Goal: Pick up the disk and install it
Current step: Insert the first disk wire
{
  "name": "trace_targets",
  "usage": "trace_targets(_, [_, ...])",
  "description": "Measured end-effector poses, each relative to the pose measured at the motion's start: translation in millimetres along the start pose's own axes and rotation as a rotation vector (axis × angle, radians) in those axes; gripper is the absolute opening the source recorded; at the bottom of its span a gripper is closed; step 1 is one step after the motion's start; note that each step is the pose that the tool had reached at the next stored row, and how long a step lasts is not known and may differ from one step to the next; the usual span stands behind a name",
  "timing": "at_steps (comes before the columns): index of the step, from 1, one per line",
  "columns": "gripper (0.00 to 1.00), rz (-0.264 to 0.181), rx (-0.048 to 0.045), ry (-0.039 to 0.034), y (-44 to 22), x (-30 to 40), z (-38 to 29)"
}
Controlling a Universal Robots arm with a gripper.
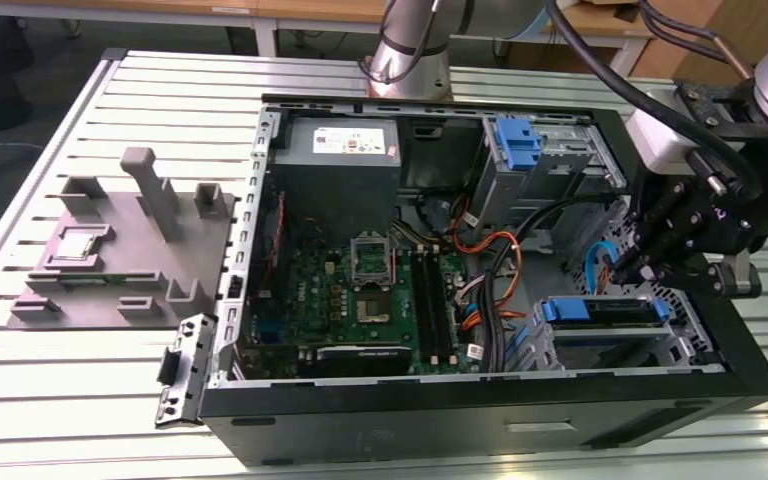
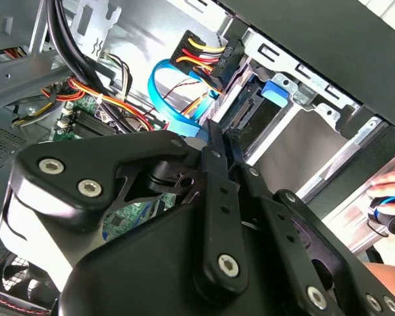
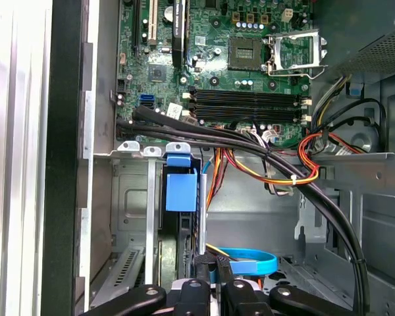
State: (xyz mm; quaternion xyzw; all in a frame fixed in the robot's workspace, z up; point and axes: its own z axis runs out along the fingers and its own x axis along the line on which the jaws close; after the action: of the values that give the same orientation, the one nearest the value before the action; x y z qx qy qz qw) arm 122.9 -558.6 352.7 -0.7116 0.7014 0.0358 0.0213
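Blue-framed disk (image 1: 602, 312) sits in the drive bay at the front corner of the computer case (image 1: 491, 420), toward the exterior view's right; long axis runs along the case's front wall, blue tab facing the motherboard (image 1: 357, 290). In the first wrist view the disk (image 3: 182, 191) is seen edge-on between bay rails, its label face hidden. Cables (image 3: 303, 178) cross the bay. Pincer (image 1: 684, 272) hangs just above and beside the disk, apart from it. Fingers look drawn together, holding nothing; tips visible in both wrist views.
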Motion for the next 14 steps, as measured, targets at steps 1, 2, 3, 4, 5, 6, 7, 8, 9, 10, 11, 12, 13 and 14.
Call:
trace_targets(1, [0.16,-0.001,0.0038,-0.0001,1.1,0.1,0.0])
trace_targets(2, [0.16,-0.002,0.0076,-0.0001,2.2,0.3,0.0])
trace_targets(3, [0.16,-0.002,0.0114,-0.0002,3.1,0.7,0.0])
trace_targets(4, [0.16,-0.003,0.0155,-0.0002,3.8,1.3,0.1])
trace_targets(5, [0.16,-0.004,0.0196,-0.0001,4.4,1.8,0.2])
trace_targets(6, [0.16,-0.005,0.0237,-0.0001,5.0,2.5,0.4])
trace_targets(7, [0.16,-0.007,0.0283,-0.0001,5.6,3.1,0.7])
trace_targets(8, [0.16,-0.008,0.0323,0.0001,6.3,3.9,0.9])
trace_targets(9, [0.16,-0.009,0.0355,0.0002,6.9,4.7,1.2])
trace_targets(10, [0.16,-0.010,0.0384,0.0002,7.3,5.4,1.6])
trace_targets(11, [0.16,-0.010,0.0409,0.0001,7.9,6.1,2.1])
trace_targets(12, [0.16,-0.011,0.0422,0.0001,8.6,6.6,2.4])
trace_targets(13, [0.16,-0.011,0.0428,0.0001,9.3,7.2,2.8])
trace_targets(14, [0.16,-0.012,0.0431,0.0002,9.8,7.6,3.1])
